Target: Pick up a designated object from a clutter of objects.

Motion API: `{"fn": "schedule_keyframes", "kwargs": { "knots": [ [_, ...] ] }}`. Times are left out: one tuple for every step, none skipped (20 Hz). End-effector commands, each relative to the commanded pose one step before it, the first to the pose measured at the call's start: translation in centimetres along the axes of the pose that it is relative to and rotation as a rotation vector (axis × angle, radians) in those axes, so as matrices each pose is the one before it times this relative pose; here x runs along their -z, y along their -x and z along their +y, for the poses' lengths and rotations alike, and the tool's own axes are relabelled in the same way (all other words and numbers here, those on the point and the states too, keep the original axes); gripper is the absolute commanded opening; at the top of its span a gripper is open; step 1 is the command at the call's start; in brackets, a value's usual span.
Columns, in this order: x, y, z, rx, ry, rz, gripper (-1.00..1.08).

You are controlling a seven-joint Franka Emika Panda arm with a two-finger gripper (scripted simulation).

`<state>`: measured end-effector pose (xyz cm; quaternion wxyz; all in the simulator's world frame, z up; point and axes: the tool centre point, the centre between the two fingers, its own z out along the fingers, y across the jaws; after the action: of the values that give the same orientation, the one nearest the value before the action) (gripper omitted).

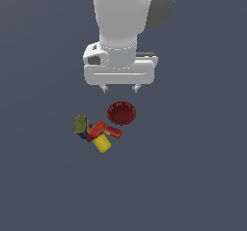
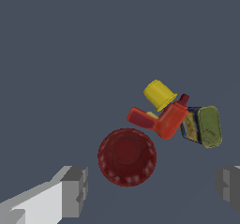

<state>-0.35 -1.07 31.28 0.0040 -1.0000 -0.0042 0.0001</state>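
The designated object, a small olive-green can (image 1: pixel 81 125) (image 2: pixel 206 126) with a navy-blue side, lies at the exterior view's left end of the clutter. It touches the red tool-shaped piece (image 1: pixel 102 130) (image 2: pixel 164 118), which leans against the yellow cylinder (image 1: pixel 102 143) (image 2: pixel 159 94). A dark red ribbed bowl (image 1: pixel 121 113) (image 2: pixel 127 157) sits beside them. My gripper (image 1: pixel 119 88) (image 2: pixel 152 190) hangs open well above the floor, over the bowl's far side, with nothing between its fingers (image 2: pixel 75 191). The can is off to one side of the gripper, apart from it.
All of these objects rest on a flat dark grey-blue floor (image 1: pixel 193 177). The white arm (image 1: pixel 125 17) rises out of the top of the exterior view.
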Motion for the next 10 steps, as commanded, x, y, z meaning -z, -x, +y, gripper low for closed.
{"fn": "schedule_keyframes", "kwargs": {
  "knots": [
    [0.0,0.0,0.001,0.0,0.0,0.0,1.0],
    [0.01,0.014,0.003,0.0,0.0,0.0,1.0],
    [-0.026,0.008,0.018,-0.00069,0.00091,-0.00104,1.0],
    [-0.012,0.031,0.025,-0.00078,0.00097,-0.00114,1.0],
    [-0.024,0.038,0.035,-0.0012,0.00149,-0.00174,1.0],
    [-0.026,0.051,0.043,-0.00152,0.00187,-0.00217,1.0],
    [-0.022,0.059,0.043,-0.00168,0.00204,-0.00233,1.0],
    [-0.015,0.048,0.031,-0.00143,0.0017,-0.00191,1.0],
    [-0.008,0.036,0.019,-0.00115,0.00133,-0.00147,1.0],
    [0.005,0.028,0.006,-0.00073,0.00081,-0.00085,1.0]
  ]
}}
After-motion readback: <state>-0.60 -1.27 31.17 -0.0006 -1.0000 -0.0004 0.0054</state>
